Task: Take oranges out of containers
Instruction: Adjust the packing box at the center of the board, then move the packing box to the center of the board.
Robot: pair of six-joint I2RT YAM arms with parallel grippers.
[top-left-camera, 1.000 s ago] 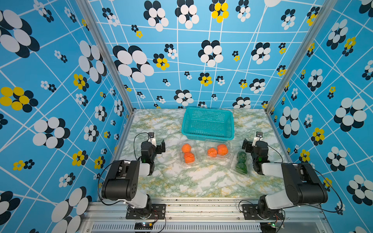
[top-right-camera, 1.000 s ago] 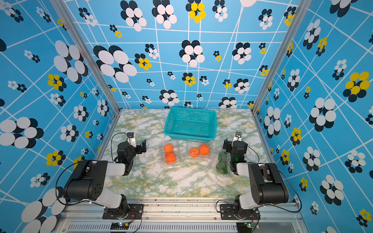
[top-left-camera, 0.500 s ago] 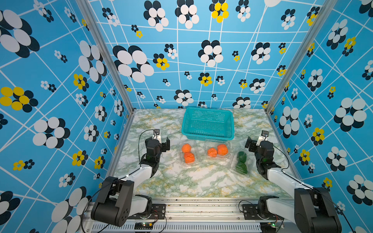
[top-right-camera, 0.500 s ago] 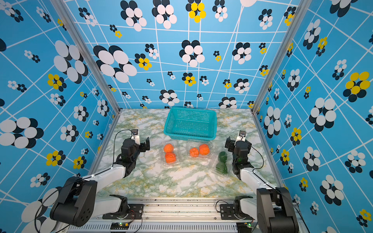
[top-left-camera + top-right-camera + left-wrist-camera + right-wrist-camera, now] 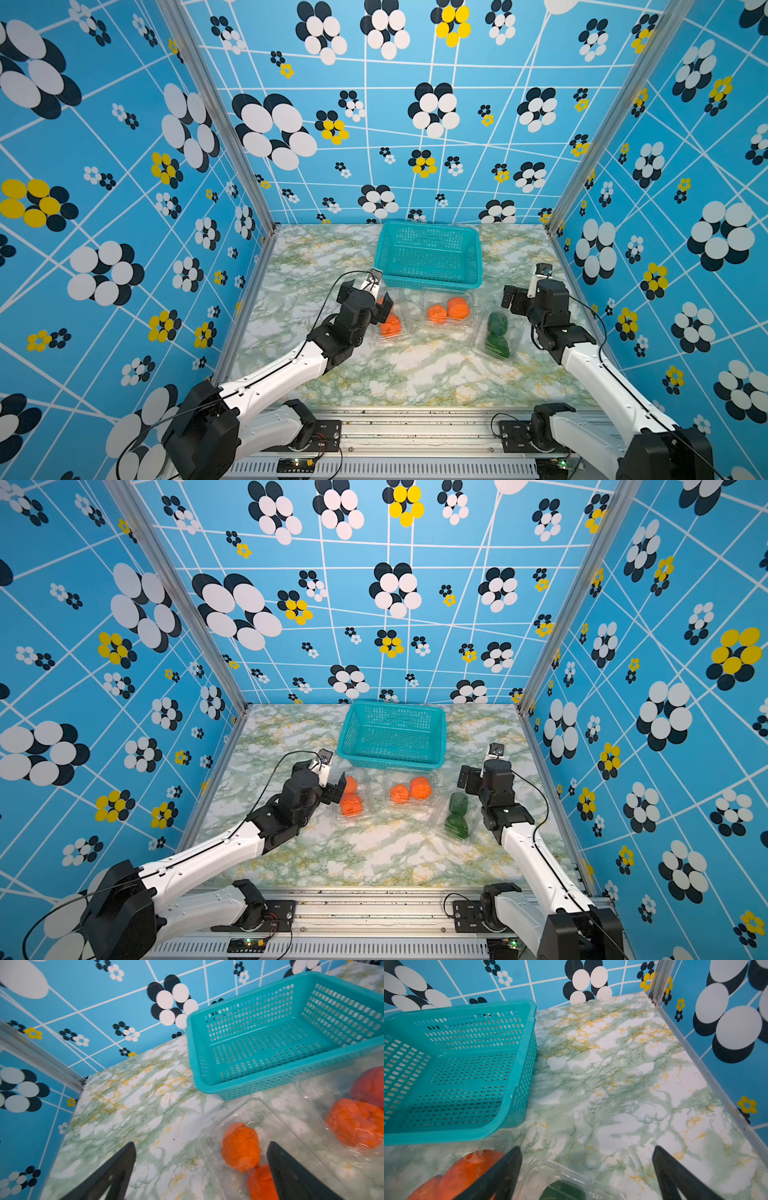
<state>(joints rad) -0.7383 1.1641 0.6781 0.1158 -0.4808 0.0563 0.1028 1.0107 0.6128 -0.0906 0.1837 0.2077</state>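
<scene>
So, counter (image 5: 395, 374): green-and-white marbled; a teal mesh basket (image 5: 428, 257) stands at the middle of its back edge
Containers: three clear clamshell boxes in a row just in front of the basket, running from left to right across the counter; whether their lids are shut I cannot tell
Left container (image 5: 405, 311): holds two oranges (image 5: 390, 325), one nearer the front edge and one behind it, partly hidden by the arm in both top views
Middle container (image 5: 446, 329): holds two more oranges (image 5: 436, 313), side by side and touching; its back end lies close under the basket's front rim
Right container (image 5: 515, 340): set at a slant, nearest the right edge; holds two dark green fruits (image 5: 497, 324), no orange
Left gripper (image 5: 365, 299): spread wide, holding nothing; it hangs at the left container's left side; in the left wrist view one finger (image 5: 291, 1172) lies over that box and an orange shows between the fingers; contact cannot be told
Right gripper (image 5: 586, 1147): spread wide, holding nothing; above the counter near the right edge, just beside the right container's back end
</scene>
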